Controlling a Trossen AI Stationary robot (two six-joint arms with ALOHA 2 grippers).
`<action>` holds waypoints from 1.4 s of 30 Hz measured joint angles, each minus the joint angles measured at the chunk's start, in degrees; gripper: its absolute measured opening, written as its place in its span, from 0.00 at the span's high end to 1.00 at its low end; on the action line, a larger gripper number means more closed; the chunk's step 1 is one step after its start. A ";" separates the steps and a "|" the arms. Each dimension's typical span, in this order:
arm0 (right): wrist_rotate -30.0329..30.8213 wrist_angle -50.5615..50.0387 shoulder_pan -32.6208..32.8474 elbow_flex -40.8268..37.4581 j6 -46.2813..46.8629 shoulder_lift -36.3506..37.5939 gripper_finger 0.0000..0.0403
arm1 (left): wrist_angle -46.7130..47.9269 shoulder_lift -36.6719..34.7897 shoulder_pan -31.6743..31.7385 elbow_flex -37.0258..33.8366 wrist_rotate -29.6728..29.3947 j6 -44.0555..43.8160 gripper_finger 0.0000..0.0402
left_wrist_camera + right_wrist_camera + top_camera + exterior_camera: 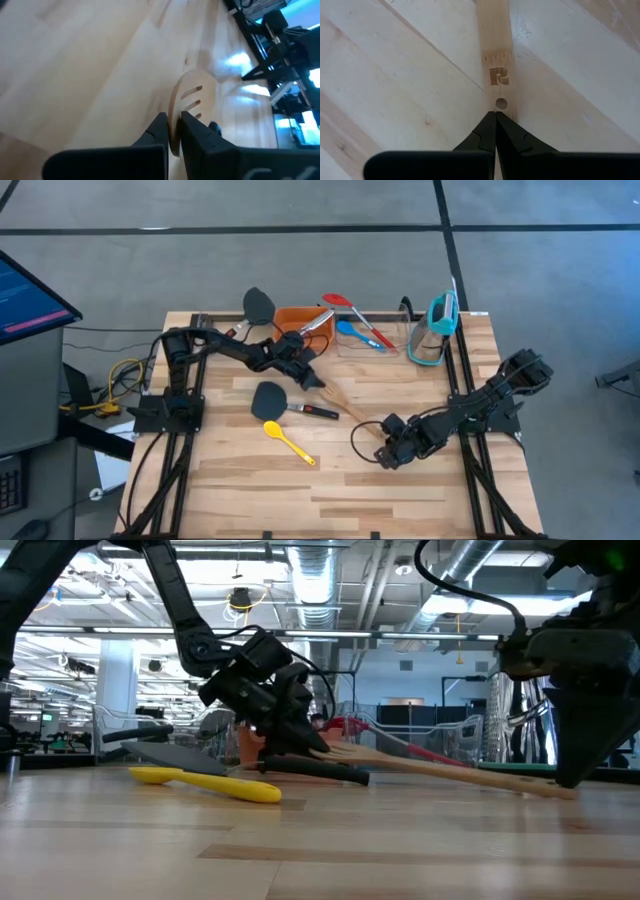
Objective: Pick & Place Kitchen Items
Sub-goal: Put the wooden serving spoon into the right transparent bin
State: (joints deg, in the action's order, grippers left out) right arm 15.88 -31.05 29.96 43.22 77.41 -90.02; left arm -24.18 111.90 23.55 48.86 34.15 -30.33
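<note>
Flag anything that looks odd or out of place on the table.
The wooden fork is pinched at one end only: the left gripper holds its slotted head on edge, while the right gripper, fingertips together, meets the handle end. Nothing looks spilled or damaged.

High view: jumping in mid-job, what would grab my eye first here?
Both arms meet at one slotted wooden spatula at mid-table: the left gripper is clamped on the edge of its slotted head, and the right gripper sits shut at its handle end. Just left of it lie a black spatula and a yellow spoon; the orange bin sits at the far edge.
</note>
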 joint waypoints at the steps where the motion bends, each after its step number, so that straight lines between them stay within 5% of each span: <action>1: -0.51 -0.56 -0.04 0.33 -0.31 0.37 1.00 | 0.29 -0.39 -0.02 -0.02 0.37 -0.08 0.99; 14: 7.76 4.36 -2.19 4.18 -20.91 2.40 0.97 | -0.28 -2.69 -0.13 -0.02 0.66 1.19 1.00; 31: 13.02 10.19 -12.73 4.24 -28.56 -6.57 0.44 | -0.50 -2.80 -0.19 0.07 1.25 1.19 1.00; 42: 10.61 16.47 -13.97 4.46 -31.96 -12.09 0.51 | -0.74 -2.86 -0.19 0.09 1.25 1.19 1.00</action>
State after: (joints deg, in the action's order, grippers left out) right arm 26.49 -14.58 15.99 47.68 45.44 -102.10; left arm -24.93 109.03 23.35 48.95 35.40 -29.15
